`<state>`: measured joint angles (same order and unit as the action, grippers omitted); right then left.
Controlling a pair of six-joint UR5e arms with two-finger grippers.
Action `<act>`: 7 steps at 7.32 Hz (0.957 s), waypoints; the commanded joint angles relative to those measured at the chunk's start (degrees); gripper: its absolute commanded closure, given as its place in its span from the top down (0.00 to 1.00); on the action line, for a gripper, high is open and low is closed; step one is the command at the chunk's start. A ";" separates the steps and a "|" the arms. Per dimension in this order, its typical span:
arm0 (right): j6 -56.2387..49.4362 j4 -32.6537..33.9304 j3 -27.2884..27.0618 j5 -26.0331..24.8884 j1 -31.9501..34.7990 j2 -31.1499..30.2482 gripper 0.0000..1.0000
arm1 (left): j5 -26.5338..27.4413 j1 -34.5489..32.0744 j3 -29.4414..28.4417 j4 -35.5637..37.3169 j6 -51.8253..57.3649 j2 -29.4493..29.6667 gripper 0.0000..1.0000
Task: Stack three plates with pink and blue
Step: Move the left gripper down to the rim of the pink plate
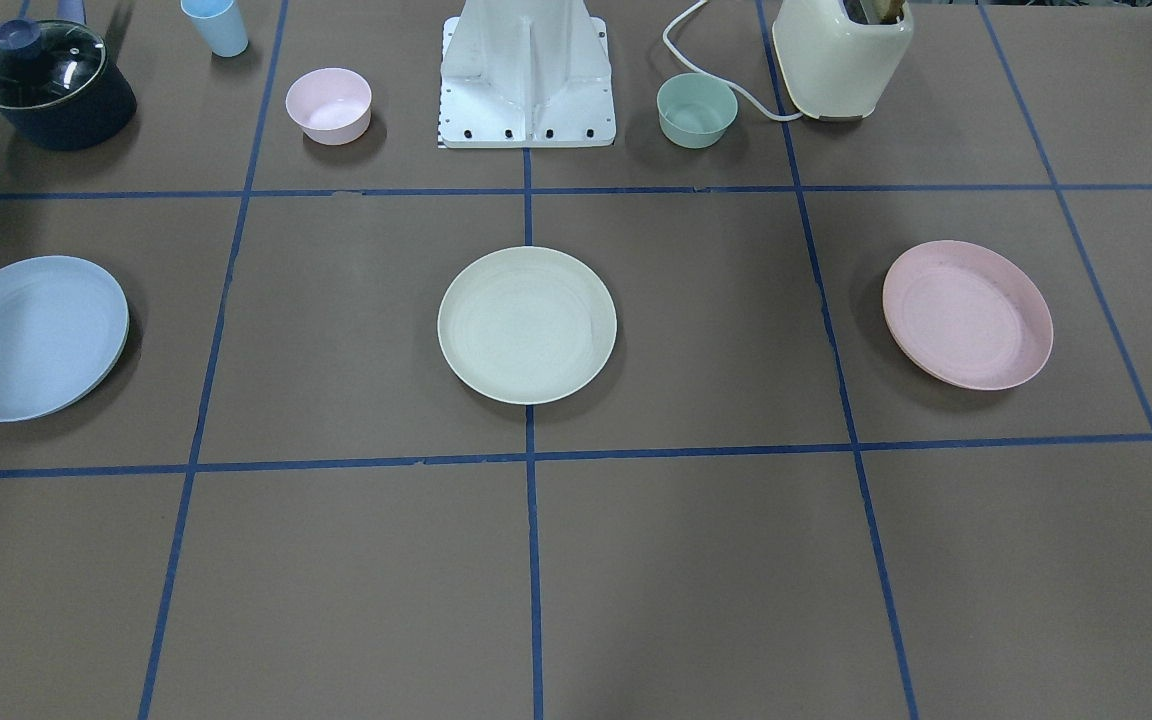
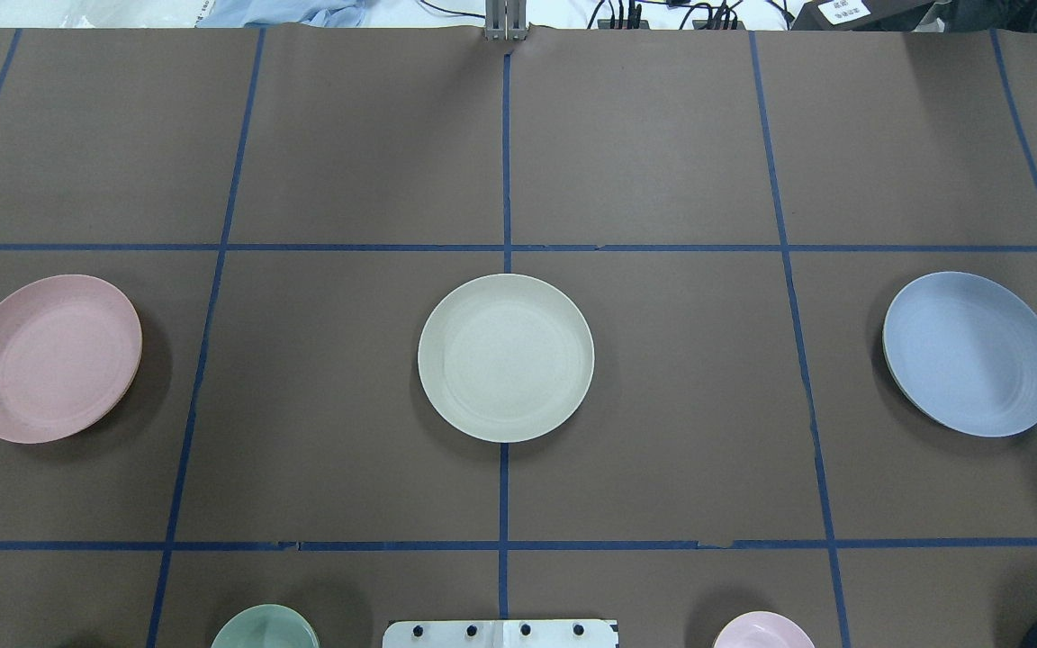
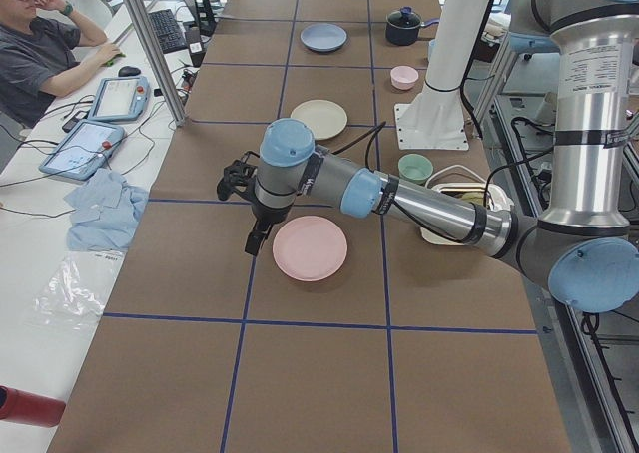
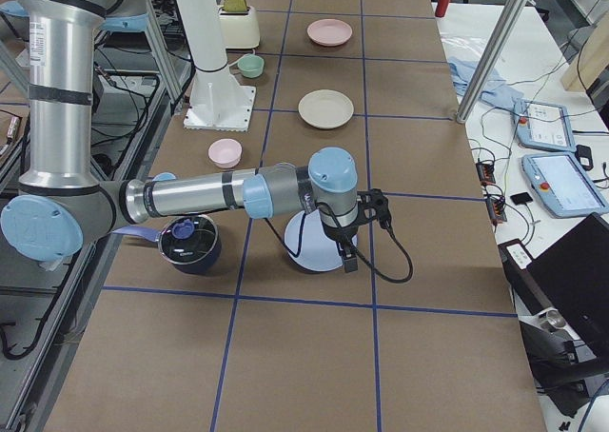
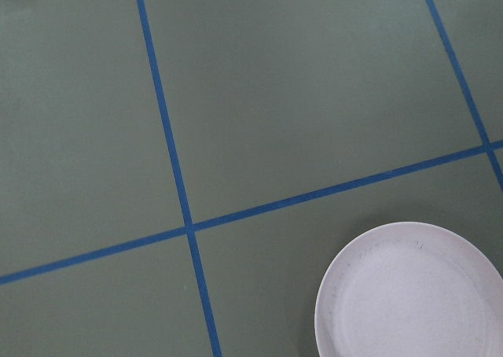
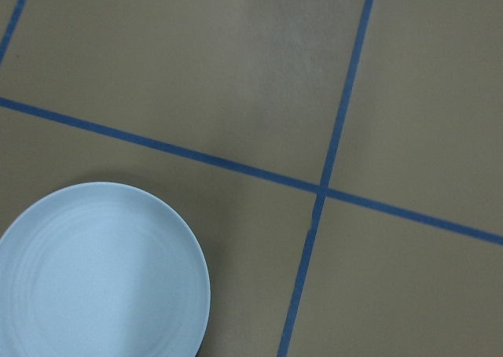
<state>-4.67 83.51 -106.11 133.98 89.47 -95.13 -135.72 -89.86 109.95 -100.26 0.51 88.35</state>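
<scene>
Three plates lie apart in a row on the brown table. The cream plate (image 1: pixel 527 325) is in the middle, also in the overhead view (image 2: pixel 506 357). The pale pink plate (image 1: pixel 967 314) (image 2: pixel 50 357) lies on my left side, partly in the left wrist view (image 5: pixel 409 294). The light blue plate (image 1: pixel 28 336) (image 2: pixel 970 354) lies on my right side, also in the right wrist view (image 6: pixel 98 270). My left gripper (image 3: pixel 230 182) hangs above the table beside the pink plate (image 3: pixel 310 247). My right gripper (image 4: pixel 343 246) hangs beside the blue plate (image 4: pixel 306 249). I cannot tell whether either is open or shut.
Near the robot base (image 1: pixel 528 75) stand a small pink bowl (image 1: pixel 328 105), a mint-green bowl (image 1: pixel 697 110), a light blue cup (image 1: pixel 216 25), a dark pot with a glass lid (image 1: pixel 51 85) and a cream toaster (image 1: pixel 841 55). An operator (image 3: pixel 40 44) sits across the table.
</scene>
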 commanded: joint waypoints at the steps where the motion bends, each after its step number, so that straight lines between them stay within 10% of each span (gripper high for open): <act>1: 0.71 -5.45 -0.50 0.23 0.00 0.91 1.00 | 0.89 0.03 -3.74 -14.12 -0.94 1.47 1.00; 5: 2.28 -5.81 -0.68 0.76 -3.06 1.44 1.00 | 1.33 10.87 -14.03 -34.81 -16.27 -1.33 1.00; 7: 3.96 -5.81 -0.77 0.93 -3.87 1.35 1.00 | 13.30 21.68 -17.29 -48.28 -32.51 -5.26 1.00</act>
<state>-1.44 77.71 -106.83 134.87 86.12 -93.76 -129.68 -75.26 95.18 -139.85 -22.22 85.70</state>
